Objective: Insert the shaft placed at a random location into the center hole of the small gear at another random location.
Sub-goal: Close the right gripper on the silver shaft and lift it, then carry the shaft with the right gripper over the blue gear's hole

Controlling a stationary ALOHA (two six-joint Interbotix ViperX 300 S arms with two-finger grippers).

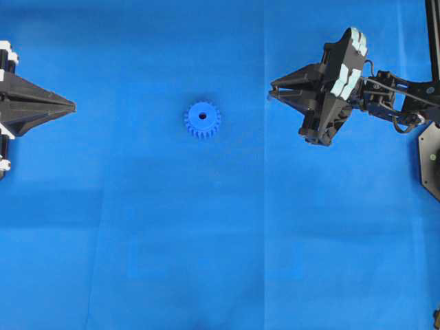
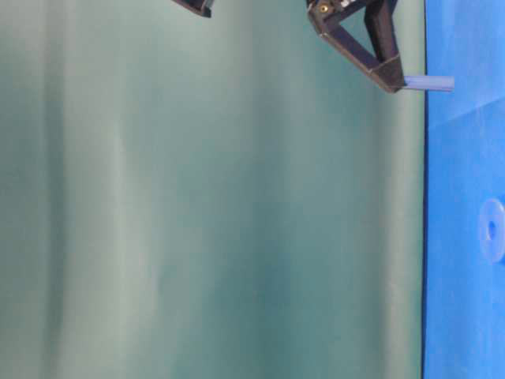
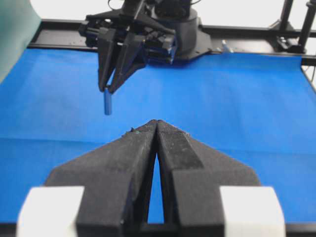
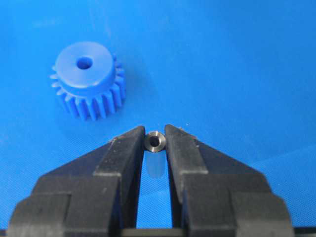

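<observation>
Clamped on the shaft (image 4: 156, 142), our right hand (image 4: 156, 143) was tilted steeply; we judged it needed centring over the gear (image 4: 88, 79) hole (image 4: 84, 62) at eleven o'clock; left hand (image 3: 157, 123) closed, empty.

Small gear (image 1: 202, 120) on desk (image 1: 206, 261) mid-top, between the two claws. Left claw (image 1: 71, 106) far left; right claw (image 1: 271, 92) right of gear, raised, shaft (image 4: 155, 142) between its tips.
</observation>
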